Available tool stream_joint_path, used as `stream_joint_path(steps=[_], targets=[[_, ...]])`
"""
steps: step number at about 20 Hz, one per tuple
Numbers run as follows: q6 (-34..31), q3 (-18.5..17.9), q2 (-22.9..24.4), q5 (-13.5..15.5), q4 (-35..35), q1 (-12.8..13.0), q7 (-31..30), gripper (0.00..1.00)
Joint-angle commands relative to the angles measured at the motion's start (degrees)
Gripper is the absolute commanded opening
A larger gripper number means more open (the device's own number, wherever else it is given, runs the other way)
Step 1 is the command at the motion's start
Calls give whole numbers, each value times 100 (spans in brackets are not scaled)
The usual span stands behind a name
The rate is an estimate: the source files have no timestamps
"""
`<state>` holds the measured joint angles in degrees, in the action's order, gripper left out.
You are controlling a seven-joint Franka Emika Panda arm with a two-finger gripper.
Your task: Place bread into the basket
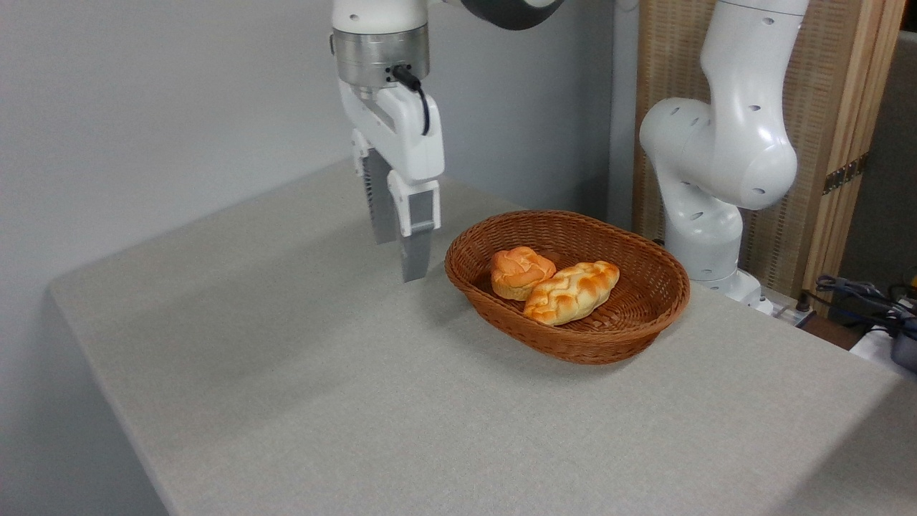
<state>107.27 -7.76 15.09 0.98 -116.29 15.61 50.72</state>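
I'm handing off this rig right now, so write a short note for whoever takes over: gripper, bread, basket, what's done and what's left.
Gripper: open, empty, pointing down above the table, left of the basket, clear of its rim.
Bread: lying inside the basket, beside a small bun.
Done: bread is in the basket and released.
Left: nothing obvious; probably just park the arm.
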Motion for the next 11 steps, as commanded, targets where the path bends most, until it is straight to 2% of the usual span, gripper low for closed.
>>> stream_joint_path(steps=[1,5,7,11], targets=[[66,-68,-489,86,519,47,-649,100],[110,-86,-788,595,818,30,-1125,100],[189,-112,-946,596,994,30,-1415,100],[101,-112,-982,543,1003,30,-1389,100]])
